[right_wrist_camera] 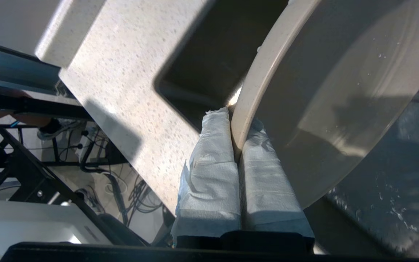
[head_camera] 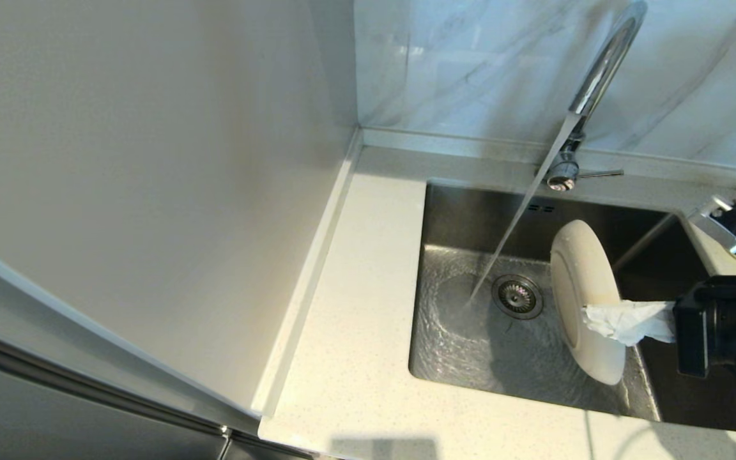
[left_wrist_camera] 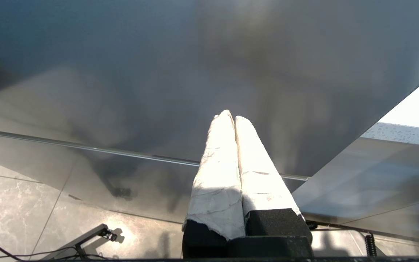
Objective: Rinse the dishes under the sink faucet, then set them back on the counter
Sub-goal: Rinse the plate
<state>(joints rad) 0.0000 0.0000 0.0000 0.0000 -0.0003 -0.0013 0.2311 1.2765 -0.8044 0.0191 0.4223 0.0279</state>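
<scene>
A cream-white round dish [head_camera: 582, 281] stands on edge over the sink [head_camera: 470, 345], its lower rim near the basin floor. My right gripper [head_camera: 593, 317], fingers wrapped in white paper, is shut on the dish's right rim. In the right wrist view the rim sits pinched between the fingers of my right gripper [right_wrist_camera: 235, 125], and the wet dish [right_wrist_camera: 340, 72] fills the upper right. The chrome faucet [head_camera: 601, 70] is running. Its stream [head_camera: 512, 233] lands left of the dish, beside the drain strainer [head_camera: 517, 296]. My left gripper [left_wrist_camera: 231, 117] is shut and empty, parked out of the head view. I cannot make out the yellow bowl.
The speckled counter [head_camera: 355, 306] runs along the sink's left and front sides, with a white side panel [head_camera: 151, 191] to its left. Marble wall tiles rise behind the faucet. The right arm's black body and cables [head_camera: 726, 332] cover the sink's right end. A grey cabinet panel [left_wrist_camera: 158, 72] faces the left gripper.
</scene>
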